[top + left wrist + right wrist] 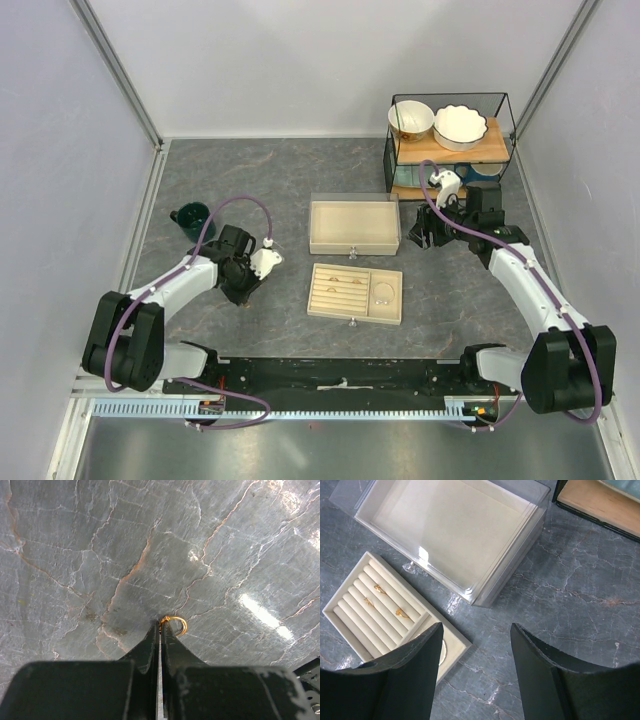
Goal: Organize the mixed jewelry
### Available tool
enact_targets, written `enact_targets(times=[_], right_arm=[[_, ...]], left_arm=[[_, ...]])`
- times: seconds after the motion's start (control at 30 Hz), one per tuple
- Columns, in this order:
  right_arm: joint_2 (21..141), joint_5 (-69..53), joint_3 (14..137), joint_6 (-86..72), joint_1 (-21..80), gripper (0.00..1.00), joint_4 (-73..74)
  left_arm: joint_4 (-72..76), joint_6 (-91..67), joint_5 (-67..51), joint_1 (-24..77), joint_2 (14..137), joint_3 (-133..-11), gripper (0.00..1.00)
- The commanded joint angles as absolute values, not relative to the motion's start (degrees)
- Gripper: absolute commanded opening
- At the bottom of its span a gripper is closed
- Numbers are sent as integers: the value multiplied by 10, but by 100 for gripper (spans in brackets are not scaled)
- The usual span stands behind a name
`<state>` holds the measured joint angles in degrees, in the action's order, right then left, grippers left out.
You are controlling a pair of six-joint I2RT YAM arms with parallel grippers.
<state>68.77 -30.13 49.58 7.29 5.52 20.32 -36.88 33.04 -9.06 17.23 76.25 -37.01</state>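
In the left wrist view my left gripper (161, 624) is shut on a small gold ring (178, 623), pinched by its edge at the fingertips, just at the grey marble tabletop. In the top view that gripper (243, 295) points down, left of the beige slotted tray (330, 311). The tray's slots hold three gold rings (400, 613). Its side compartment holds the thin silvery hoop (383, 292), which in the right wrist view (443, 651) is partly hidden behind my finger. My right gripper (476, 627) is open and empty above the table right of the tray, also seen from above (425, 236).
A beige box with a clear lid (354, 225) stands behind the tray, also in the right wrist view (455, 530). A black wire rack (452, 150) with two bowls stands at the back right. A dark green cup (190, 216) sits at the left.
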Motion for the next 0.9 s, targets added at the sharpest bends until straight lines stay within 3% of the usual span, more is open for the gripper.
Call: enact_targets(times=[0.0,0.3,0.47,0.67,0.87], right_arm=[[695,-312,514,76,57,64,195],[701,-399,576,73,90,64,203],[706,-426,598,32,170,65,129],[749,-401,614,-55,263,67,16],[849,-393,710,-76,317,66,21]], left_arm=[[-347,317,-76,172,780,-349,1],[-355,236,-150,172,722,-499,2],[-281,132,-180,177,703,-567,2],[-200,5,-140,210,705,-596,2],[-142,-33,-105,275,702,-597,2]])
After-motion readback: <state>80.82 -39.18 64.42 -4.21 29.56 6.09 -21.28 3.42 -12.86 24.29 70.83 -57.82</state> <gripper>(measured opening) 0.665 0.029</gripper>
